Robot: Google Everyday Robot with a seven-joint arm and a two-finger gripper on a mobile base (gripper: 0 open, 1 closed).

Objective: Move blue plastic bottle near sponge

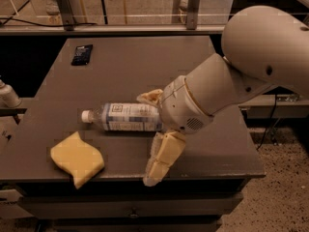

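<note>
Counter, dark grey, seen from above and in front.

Blue plastic bottle lies on its side near the middle of the counter. White cap points left, base end points right toward the arm. Blue-and-white label faces up.

Sponge, pale yellow with wavy edges, lies flat at the front-left of the counter. It is near the bottle's cap end but apart from it, with bare counter between them.

Gripper is low over the counter at the bottle's base end. The tan padded fingers are spread wide and straddle the bottle: one finger shows behind the bottle at its far side, the other slants down and left in front of it, its tip reaching the counter's front edge. The near finger stands clear of the bottle wall. Cannot tell whether the far finger touches.

Large white arm enters from the right and covers the right side of the counter.

Small dark blue packet lies flat at the back-left, well apart from everything else.
</note>
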